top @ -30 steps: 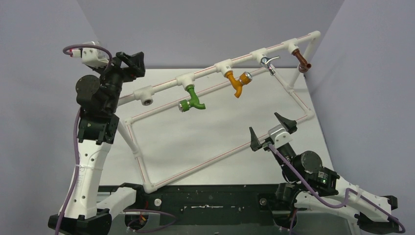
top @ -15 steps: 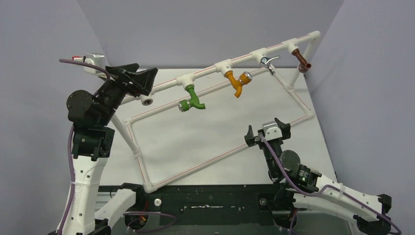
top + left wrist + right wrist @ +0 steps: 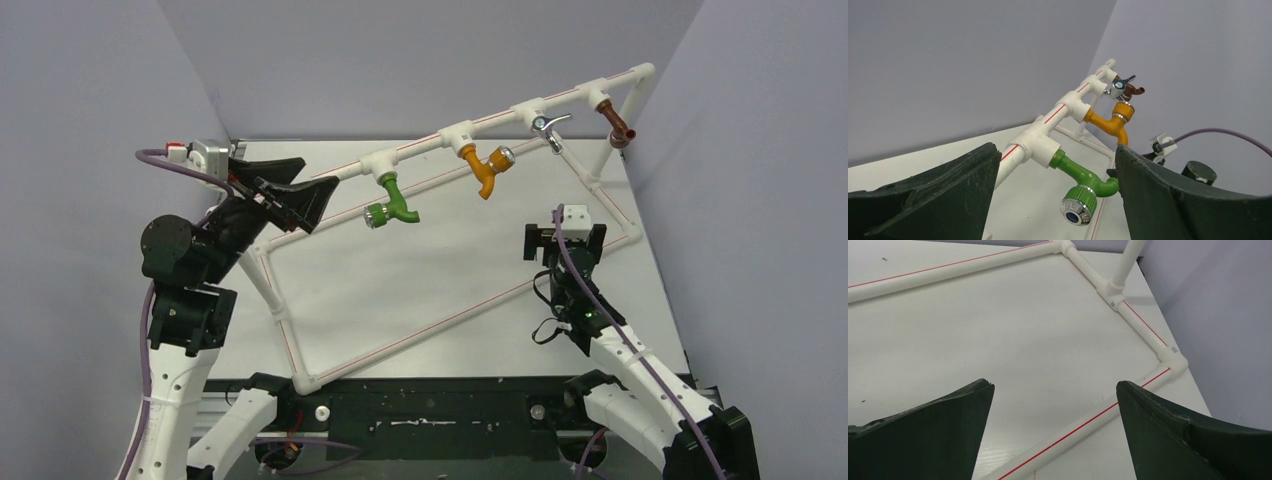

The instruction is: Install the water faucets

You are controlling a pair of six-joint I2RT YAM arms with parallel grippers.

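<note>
Green faucet (image 3: 392, 203) hangs from a white tee on the raised top rail, at about 11 o'clock from the counter's middle in the overhead view. Its neck sits in the tee, its spout bends downward, and its silver-faced knob points toward 8 o'clock.

The white counter (image 3: 420, 270) carries the pipe frame (image 3: 440, 322). The frame's rectangular base lies flat, and its top rail climbs from 9 o'clock toward 1 o'clock.

The left arm (image 3: 180, 290) rises at 8 o'clock. The left fingers (image 3: 300, 197) are spread wide and hold nothing, close against the rail just at 9 o'clock of the green faucet. In the left wrist view the faucet shows in the gap between them and touches neither.

The right arm (image 3: 610, 350) reaches in from 5 o'clock. The right fingers (image 3: 534, 243) are also spread and empty, over the counter near the base pipe at 3 o'clock, well apart from the green faucet.

Along the rail, toward 2 o'clock of the green faucet, 3 more taps hang, each from its own fitting: an orange tap (image 3: 484, 172), a chrome tap (image 3: 545, 127) and a brown tap (image 3: 620, 130).
</note>
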